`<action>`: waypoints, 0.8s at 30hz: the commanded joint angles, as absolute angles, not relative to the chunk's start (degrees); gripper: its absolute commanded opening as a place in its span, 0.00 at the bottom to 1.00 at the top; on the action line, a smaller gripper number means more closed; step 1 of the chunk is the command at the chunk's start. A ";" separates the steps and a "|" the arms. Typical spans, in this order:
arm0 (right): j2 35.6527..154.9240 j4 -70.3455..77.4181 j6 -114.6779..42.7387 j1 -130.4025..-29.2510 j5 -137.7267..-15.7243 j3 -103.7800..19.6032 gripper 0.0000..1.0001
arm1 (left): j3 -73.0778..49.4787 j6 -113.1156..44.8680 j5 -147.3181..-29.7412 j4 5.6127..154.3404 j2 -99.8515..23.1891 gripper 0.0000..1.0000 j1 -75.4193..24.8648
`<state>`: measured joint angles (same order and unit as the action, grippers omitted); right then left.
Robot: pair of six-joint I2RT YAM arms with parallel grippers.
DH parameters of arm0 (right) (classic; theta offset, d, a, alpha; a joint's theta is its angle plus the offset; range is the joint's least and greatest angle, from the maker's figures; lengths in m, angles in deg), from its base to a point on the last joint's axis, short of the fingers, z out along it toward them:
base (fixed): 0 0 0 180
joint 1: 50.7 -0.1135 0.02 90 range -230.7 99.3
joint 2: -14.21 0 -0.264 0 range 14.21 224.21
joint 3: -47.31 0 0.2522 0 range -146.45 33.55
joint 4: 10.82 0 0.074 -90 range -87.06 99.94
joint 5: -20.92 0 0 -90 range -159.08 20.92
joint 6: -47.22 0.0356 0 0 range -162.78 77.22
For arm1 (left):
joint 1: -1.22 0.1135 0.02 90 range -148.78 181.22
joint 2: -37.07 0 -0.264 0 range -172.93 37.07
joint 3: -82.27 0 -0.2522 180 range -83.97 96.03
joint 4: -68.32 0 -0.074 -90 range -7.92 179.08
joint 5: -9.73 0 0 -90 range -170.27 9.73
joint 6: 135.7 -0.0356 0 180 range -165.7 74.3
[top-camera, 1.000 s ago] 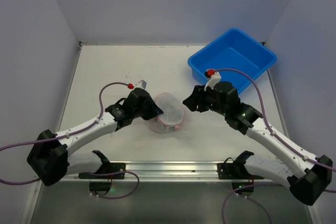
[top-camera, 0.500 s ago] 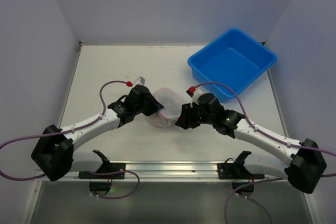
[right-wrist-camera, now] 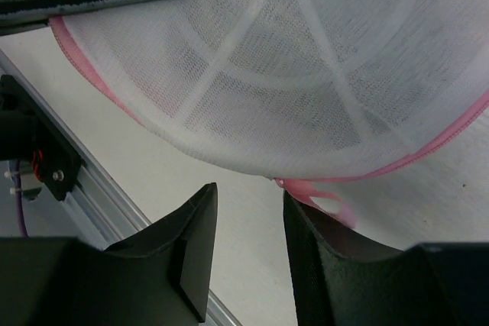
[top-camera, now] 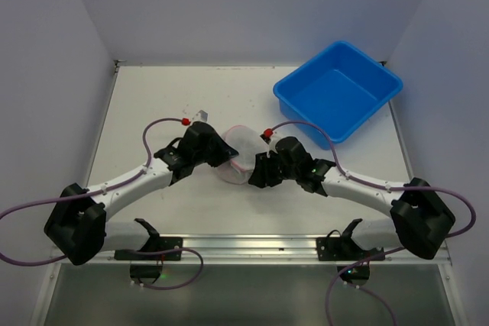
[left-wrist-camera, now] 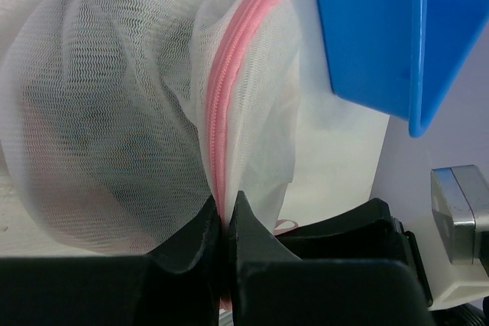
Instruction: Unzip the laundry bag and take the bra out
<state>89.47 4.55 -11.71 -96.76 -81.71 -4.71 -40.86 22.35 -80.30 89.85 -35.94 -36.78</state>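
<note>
The laundry bag, white see-through mesh with pink trim, lies on the table between my two arms. My left gripper is shut on the pink zipper rim at the bag's left side. At the bag's near right edge, my right gripper is open, low over the table. A small pink loop on the bag's rim lies against its right finger; nothing is between the fingers. The bra cannot be made out; only a dim grey shade shows through the mesh.
A blue plastic bin stands at the back right, an arm's width from the bag. It also shows to the right of the bag in the left wrist view. The metal rail at the table's near edge runs some way in front of the right gripper.
My right arm has swung left and down from near the bin to the bag's near right edge, its jaws narrowing a little. The left gripper has kept its hold on the rim.
</note>
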 commanded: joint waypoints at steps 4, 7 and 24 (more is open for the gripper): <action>90.40 -0.23 -13.08 -96.58 -75.95 -5.56 0.43 | -41.96 23.82 -82.38 86.92 -34.12 0.01 -36.31; 90.76 0.13 -12.90 -96.32 -74.98 -5.65 0.43 | -42.22 23.73 -82.55 86.83 -34.12 0.01 -36.31; 89.62 -2.16 -15.98 -96.32 -76.64 -5.13 0.34 | -42.57 23.56 -84.22 86.56 -33.41 0.00 -35.96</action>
<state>90.67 1.57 -14.38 -96.50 -76.24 -4.71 -42.52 22.72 -82.62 88.93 -35.09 -36.30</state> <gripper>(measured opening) 0.356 0.057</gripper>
